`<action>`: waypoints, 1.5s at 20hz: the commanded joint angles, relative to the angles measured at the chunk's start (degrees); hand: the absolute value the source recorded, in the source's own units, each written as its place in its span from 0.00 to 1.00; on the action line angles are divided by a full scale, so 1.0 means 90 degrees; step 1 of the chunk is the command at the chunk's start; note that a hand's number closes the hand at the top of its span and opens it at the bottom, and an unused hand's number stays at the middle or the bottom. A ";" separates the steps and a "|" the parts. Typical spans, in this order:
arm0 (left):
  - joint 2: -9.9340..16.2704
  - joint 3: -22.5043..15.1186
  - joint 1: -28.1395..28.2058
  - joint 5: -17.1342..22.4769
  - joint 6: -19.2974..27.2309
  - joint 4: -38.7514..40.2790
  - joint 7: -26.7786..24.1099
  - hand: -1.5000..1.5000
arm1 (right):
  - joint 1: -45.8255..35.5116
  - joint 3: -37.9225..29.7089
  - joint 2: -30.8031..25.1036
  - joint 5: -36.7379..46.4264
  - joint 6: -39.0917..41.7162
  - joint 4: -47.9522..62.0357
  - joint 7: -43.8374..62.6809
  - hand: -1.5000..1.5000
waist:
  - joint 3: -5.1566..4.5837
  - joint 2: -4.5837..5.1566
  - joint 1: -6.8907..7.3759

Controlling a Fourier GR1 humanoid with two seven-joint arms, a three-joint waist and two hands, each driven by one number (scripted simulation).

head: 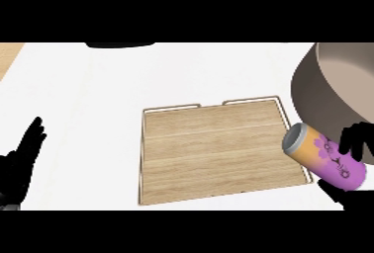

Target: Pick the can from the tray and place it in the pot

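Head view of a white counter (95, 99), which fills the field; a strip of tan surface (9, 54) shows at the far left corner and a dark shape (120, 44), cut off by the frame, lies at the far edge. A wooden tray (211, 148) with a thin raised rim occupies the centre, its far rim broken by a small step near the middle; its board is bare. A large grey-brown pot (329, 84) stands at the far right, cropped by the frame, with its wall reaching toward the tray's far right corner and part of its pale interior visible. The right hand (358, 143) enters from the near right, its black fingers curled round a can (325, 155), which it holds tilted, with the silver top end pointing left and far. The can is orange at the top end and purple with dark markings along the body. It sits over the tray's right rim, just below the pot's wall in the view, and is outside the pot. The left hand (22, 158) shows at the near left edge, well apart from the tray, fingers straight and pointing far, holding nothing.
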 commanded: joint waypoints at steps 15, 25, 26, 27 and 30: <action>-0.0347 -0.0139 -0.0435 -0.0425 -0.0258 -0.0512 0.0626 0.50 | -0.0954 -0.2895 0.0414 -0.2309 0.1123 0.3433 -0.2492 1.00 | -0.0007 0.0113 0.0516; -0.0441 0.0225 -0.0478 -0.0493 -0.0682 0.0166 -0.0026 0.50 | -0.3369 -0.1780 0.1168 -0.0811 0.1014 0.6279 -0.3348 1.00 | -0.0012 0.0131 0.0581; -0.0427 0.0162 -0.0721 -0.0524 -0.0610 0.0009 0.0391 0.50 | -0.3496 -0.1765 0.1149 -0.0662 0.0993 0.6895 -0.3816 1.00 | -0.0006 0.0152 0.0628; -0.0637 -0.0129 -0.0493 -0.0806 -0.0364 -0.0252 0.0324 0.50 | -0.3616 -0.1772 0.1200 -0.0507 0.0836 0.7329 -0.4010 1.00 | -0.0002 0.0164 0.0693; -0.0596 0.0152 -0.0648 -0.0613 -0.0622 0.0272 0.0028 0.50 | -0.4084 -0.1562 0.1394 0.0038 0.0570 0.8215 -0.4471 1.00 | -0.0006 0.0166 0.0634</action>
